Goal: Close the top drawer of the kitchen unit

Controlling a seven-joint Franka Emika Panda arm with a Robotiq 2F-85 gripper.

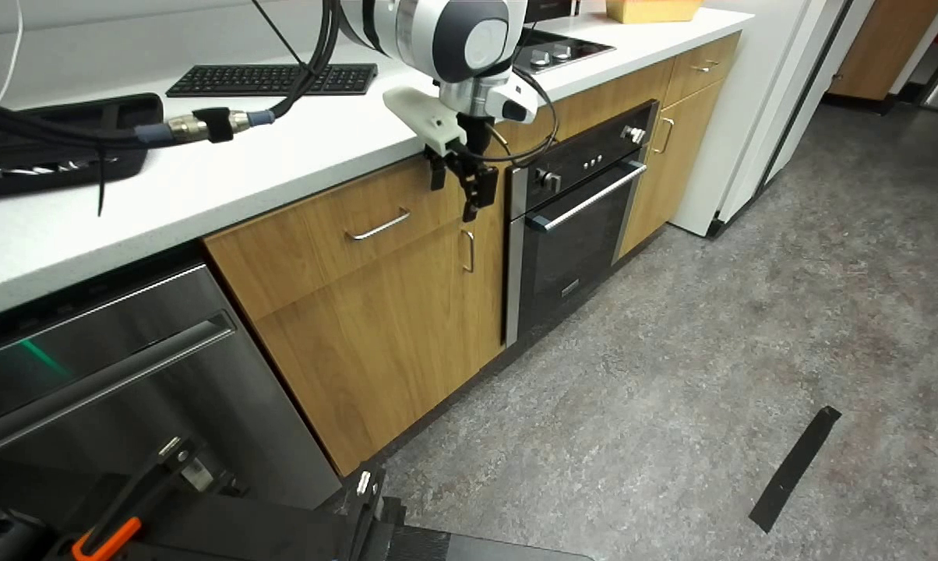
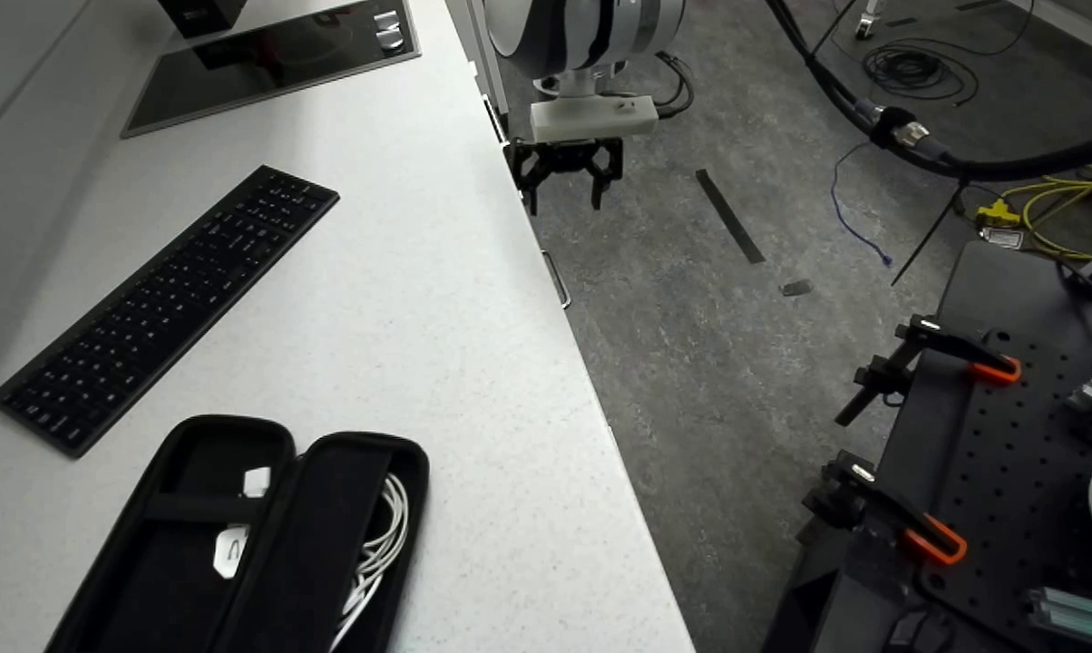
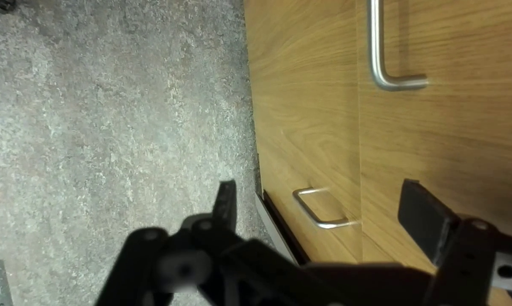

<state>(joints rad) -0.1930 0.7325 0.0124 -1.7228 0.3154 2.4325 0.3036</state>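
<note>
The top drawer (image 1: 305,249) has a light wood front and a silver bar handle (image 1: 379,226). It sits under the white worktop of the kitchen unit (image 1: 407,327), flush with the cabinet front, its white inner sides not showing. In an exterior view only the handle (image 2: 557,279) shows past the worktop edge. My gripper (image 1: 457,200) is open and empty, near the right end of the drawer front. In an exterior view the gripper (image 2: 565,207) hangs beside the worktop edge. In the wrist view the drawer front (image 3: 443,127) is behind the right finger of the open gripper (image 3: 317,187).
A lower door handle (image 1: 469,251) and the black oven (image 1: 578,226) are near the gripper. A stainless-steel appliance (image 1: 126,374) stands beside the drawer. A keyboard (image 2: 170,304) and a black case (image 2: 238,535) lie on the worktop. A dark bench (image 2: 963,508) with clamps stands opposite.
</note>
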